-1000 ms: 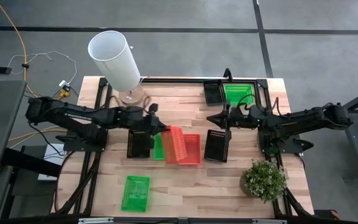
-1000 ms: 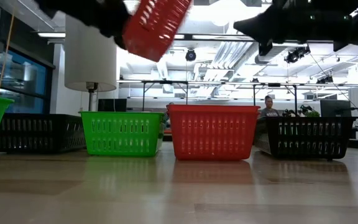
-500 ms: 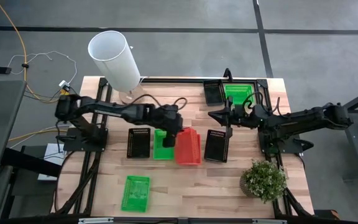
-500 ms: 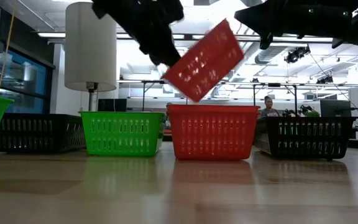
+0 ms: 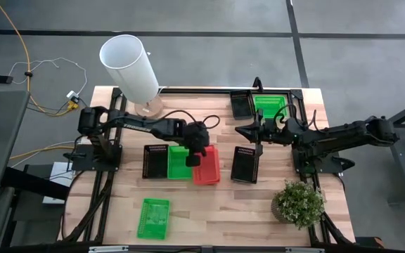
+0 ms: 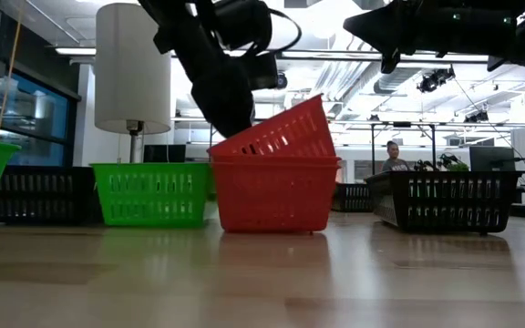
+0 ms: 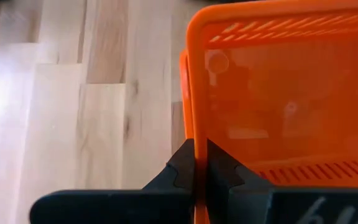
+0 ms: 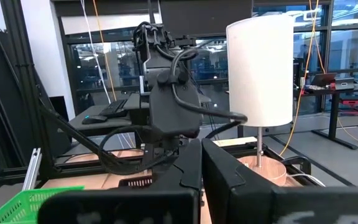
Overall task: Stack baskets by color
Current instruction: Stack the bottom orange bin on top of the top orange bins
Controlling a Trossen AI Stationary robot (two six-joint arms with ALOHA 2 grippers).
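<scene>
My left gripper [image 5: 201, 146] reaches over the table's middle and is shut on a red basket [image 6: 281, 135]. That basket sits tilted inside a second red basket [image 6: 272, 196] standing on the table. Beside them on the left are a green basket [image 5: 179, 161] and a black basket [image 5: 155, 161]. Another black basket [image 5: 245, 164] is on the right. My right gripper [image 5: 241, 132] hovers shut above that black basket and holds nothing. My left gripper pinches the rim of one wall [image 7: 194, 127] of the upper red basket, one finger inside the basket and one outside. The fingers slant down from the table's left. The basket is tilted: its end by the gripper is down in the lower red basket, and its right end [image 6: 322, 105] sticks up above the rim.
A lone green basket [image 5: 153, 216] lies near the front left. A black basket [image 5: 241, 104] and a green basket [image 5: 269, 105] sit at the back right. A white lamp shade [image 5: 129, 67] stands at the back left and a potted plant [image 5: 298, 202] at the front right.
My left gripper has moved toward the table's right and down, tipping to point more steeply downward. It has brought the red basket from high above the table into the standing red basket. The standing red basket has slid a little toward the table's left.
</scene>
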